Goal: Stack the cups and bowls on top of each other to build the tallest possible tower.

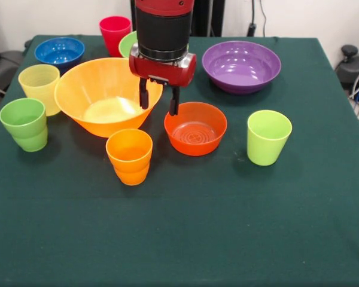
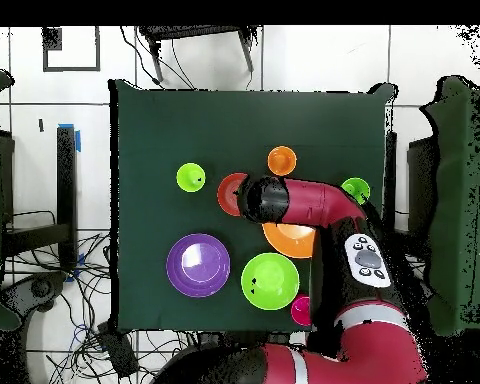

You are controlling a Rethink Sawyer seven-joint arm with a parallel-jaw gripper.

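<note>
Across the green-clothed surface (image 1: 239, 227), from the front view's left: a green stepped cup (image 1: 24, 124) stands at the edge, a yellow cup (image 1: 40, 88) behind it, a blue bowl (image 1: 60, 52) farther back. The large orange bowl (image 1: 102, 95) follows, an orange stepped cup (image 1: 130, 156) just in front and a red cup (image 1: 115, 33) at the far edge. The gripper (image 1: 159, 103) hangs with fingers spread and empty, between the large bowl and the red-orange bowl (image 1: 195, 127). The purple bowl (image 1: 241, 66) and lime cup (image 1: 268, 137) stand rightward.
</note>
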